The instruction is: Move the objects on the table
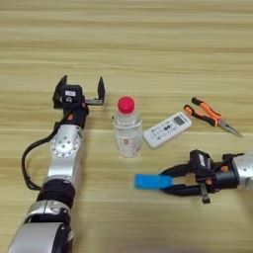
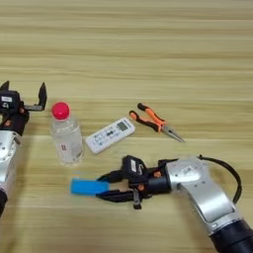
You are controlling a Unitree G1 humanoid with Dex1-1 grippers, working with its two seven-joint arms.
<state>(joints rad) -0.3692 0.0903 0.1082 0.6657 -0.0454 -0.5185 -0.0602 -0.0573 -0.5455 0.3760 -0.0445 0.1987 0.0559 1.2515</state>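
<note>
A clear bottle with a red cap (image 1: 127, 129) stands upright at the middle of the table (image 1: 148, 44). To its right lie a white remote control (image 1: 167, 129) and orange-handled pliers (image 1: 212, 115). My left gripper (image 1: 81, 89) is open, just left of the bottle cap and apart from it. From the right, my right gripper (image 2: 101, 187) reaches in low, its two fingers closed over the right end of a flat blue block (image 2: 89, 187) in front of the bottle.
Bare wood stretches across the far half of the table and along the near edge. A black cable (image 1: 27, 163) loops beside my left forearm.
</note>
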